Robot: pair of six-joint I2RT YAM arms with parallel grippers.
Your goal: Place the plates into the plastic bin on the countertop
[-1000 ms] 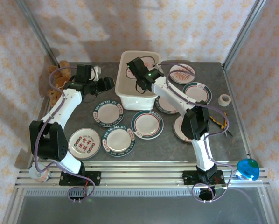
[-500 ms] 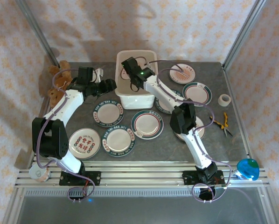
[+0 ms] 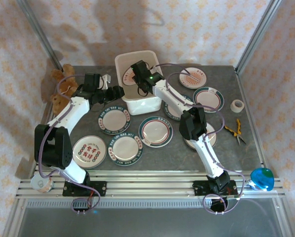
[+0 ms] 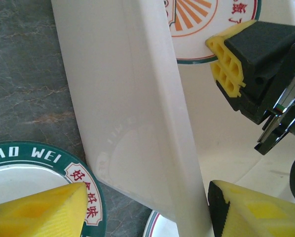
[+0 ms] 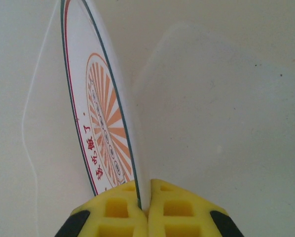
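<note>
One sunburst plate (image 5: 105, 143) is inside the plastic bin (image 3: 142, 104), its rim clamped in the right tool (image 5: 148, 190). The left tool (image 4: 147, 207) stands apart, astride the bin's wall. Roughly eight plates (image 3: 156, 131) lie on the surface (image 3: 251, 143), left to do.

Dark mottled counter (image 3: 162, 157) here: white bin (image 3: 143, 104) sitting upper centre, four plates (image 3: 114, 120) spread below it, more plates (image 3: 208, 98) off to its right, teddy bears (image 3: 60, 88) upper left, tape roll (image 3: 238, 105) and pliers (image 3: 235, 132) far right.
</note>
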